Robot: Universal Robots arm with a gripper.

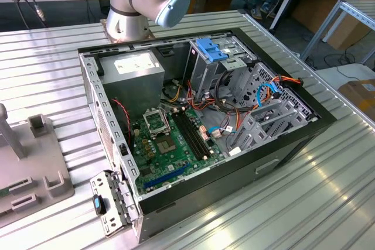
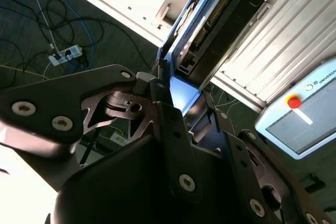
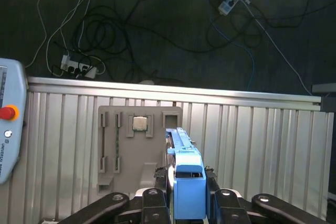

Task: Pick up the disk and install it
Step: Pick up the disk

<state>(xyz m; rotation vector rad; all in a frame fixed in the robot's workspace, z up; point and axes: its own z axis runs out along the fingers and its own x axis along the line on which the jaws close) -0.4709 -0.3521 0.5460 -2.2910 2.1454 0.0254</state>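
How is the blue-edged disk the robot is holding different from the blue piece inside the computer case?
The disk is clamped edge-on in the gripper, outside the case over the ribbed table; the blue bracket sits atop the metal drive cage inside. The disk has blue rails along a darker body; the bracket looks all blue. Both share that bright blue plastic.

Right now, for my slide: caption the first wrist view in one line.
Gripper clamps the blue-railed disk edge-on; behind it, a grey fixture tray on the ribbed metal table.
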